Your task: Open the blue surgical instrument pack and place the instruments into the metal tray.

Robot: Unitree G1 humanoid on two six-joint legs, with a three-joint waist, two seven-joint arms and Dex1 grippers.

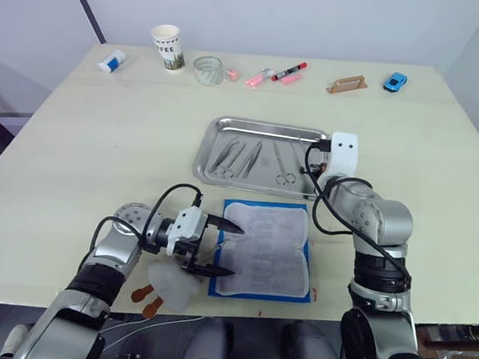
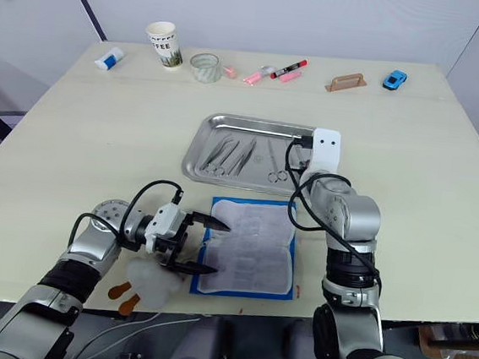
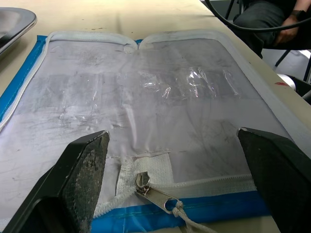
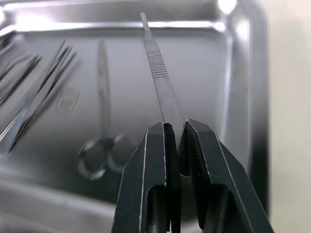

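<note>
Scalpel handle (image 4: 163, 87) is the piece in play: a flat silver handle with a ribbed grip, pinched near its end between the nearly closed fingers of the right gripper (image 4: 176, 133), its far end reaching out over the floor of the metal tray (image 1: 212, 134). That hold looks like the last part of a carry, with the handle poised above the tray's right side, beside the small ring-handled scissors (image 4: 103, 150) already lying there. Further left in the tray rest forceps and tweezers (image 1: 235, 155), so most of the instruments appear to have been moved across.

On the table just in front of the tray, the blue surgical instrument pack (image 1: 264, 251) lies unzipped and spread flat, its pale lining and clear pockets facing up; no tool is visible in it. The left gripper (image 1: 218, 247) sits at the pack's left edge with its fingers spread wide and holding nothing, one on each side of the zip pull (image 3: 158, 195). It seems placed there to steady the pack or keep it open while the other arm unloads
</note>
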